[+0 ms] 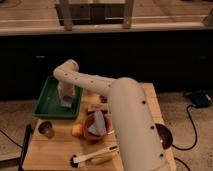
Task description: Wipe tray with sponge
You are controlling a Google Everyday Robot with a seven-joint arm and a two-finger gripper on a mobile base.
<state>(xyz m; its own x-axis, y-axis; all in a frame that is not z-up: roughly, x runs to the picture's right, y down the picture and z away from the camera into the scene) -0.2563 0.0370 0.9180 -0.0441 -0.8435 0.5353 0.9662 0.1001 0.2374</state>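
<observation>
A green tray (49, 102) lies at the back left of the wooden table (55, 152). My white arm reaches from the lower right across the table and bends down into the tray. My gripper (66, 100) points down inside the tray's right half. A small pale blue sponge (66, 103) is at the gripper's tip.
A reddish bowl (95, 126) with a blue-grey cloth stands at the table's middle. An orange fruit (76, 130) and a small metal cup (46, 129) lie in front of the tray. A white brush (95, 155) lies near the front edge. A dark red bowl (164, 136) sits at the right.
</observation>
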